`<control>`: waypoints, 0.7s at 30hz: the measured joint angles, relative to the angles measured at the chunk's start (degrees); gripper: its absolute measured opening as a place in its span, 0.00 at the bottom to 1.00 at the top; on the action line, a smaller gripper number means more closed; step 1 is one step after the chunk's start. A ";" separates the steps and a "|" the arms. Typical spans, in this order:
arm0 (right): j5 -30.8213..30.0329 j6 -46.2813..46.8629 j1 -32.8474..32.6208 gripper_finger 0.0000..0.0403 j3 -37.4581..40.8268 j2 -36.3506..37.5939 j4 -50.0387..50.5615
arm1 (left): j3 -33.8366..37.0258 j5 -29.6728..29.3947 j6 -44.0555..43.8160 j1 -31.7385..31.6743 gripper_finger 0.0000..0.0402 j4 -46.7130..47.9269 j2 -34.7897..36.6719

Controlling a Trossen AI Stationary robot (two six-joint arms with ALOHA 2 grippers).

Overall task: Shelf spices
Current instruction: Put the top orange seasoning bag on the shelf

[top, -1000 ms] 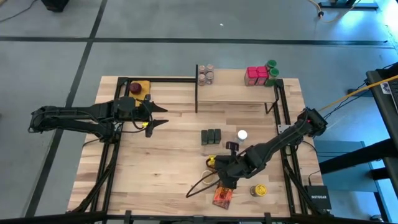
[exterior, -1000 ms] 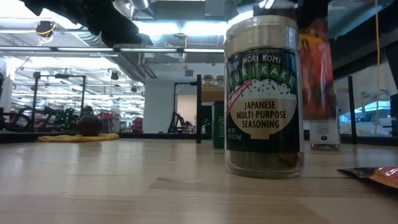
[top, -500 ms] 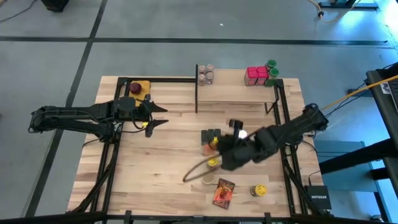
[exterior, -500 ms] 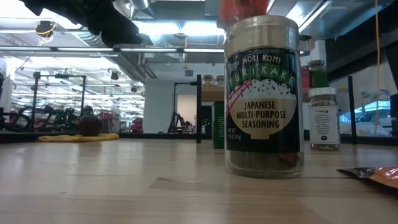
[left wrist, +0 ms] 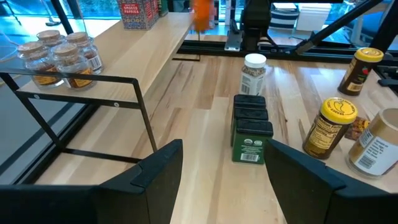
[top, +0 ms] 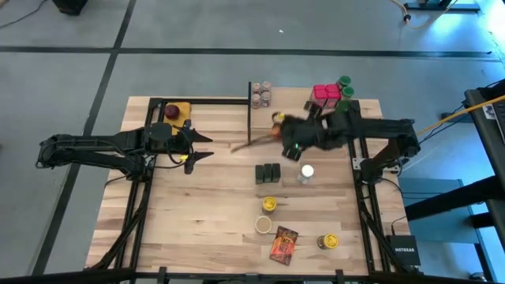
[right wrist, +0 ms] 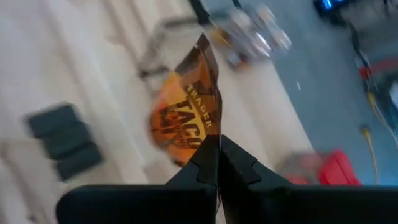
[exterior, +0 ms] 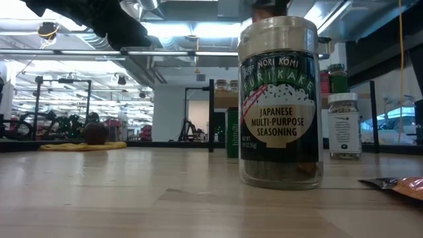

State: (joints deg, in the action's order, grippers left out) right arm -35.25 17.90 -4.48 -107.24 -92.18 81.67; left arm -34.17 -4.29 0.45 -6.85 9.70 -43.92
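The right gripper (right wrist: 217, 155) pinches an orange packet (right wrist: 186, 121) tight above the shelf (top: 296, 118).

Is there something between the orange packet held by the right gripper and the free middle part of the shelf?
Nothing visible blocks it. The right gripper holds the orange packet near the shelf. The board's middle is bare; the small jars stand at one end, the red boxes at the other.

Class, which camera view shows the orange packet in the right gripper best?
The right wrist view: the orange packet is near the middle of the frame, pinched by the right gripper. The high view shows a small orange blur near the shelf; the left wrist view, an orange smear.
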 joint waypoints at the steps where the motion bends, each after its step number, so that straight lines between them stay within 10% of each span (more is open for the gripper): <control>1: 0.16 0.80 1.27 0.01 0.00 0.30 1.54 | 0.00 0.00 0.02 0.02 0.55 0.04 0.00; 21: 2.17 18.00 15.93 0.01 17.69 21.72 8.43 | 0.00 0.00 -0.35 0.00 0.55 -0.11 0.02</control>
State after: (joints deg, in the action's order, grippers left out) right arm -33.08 35.91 11.45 -89.55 -70.47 90.11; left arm -34.17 -4.29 0.10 -6.85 9.59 -43.90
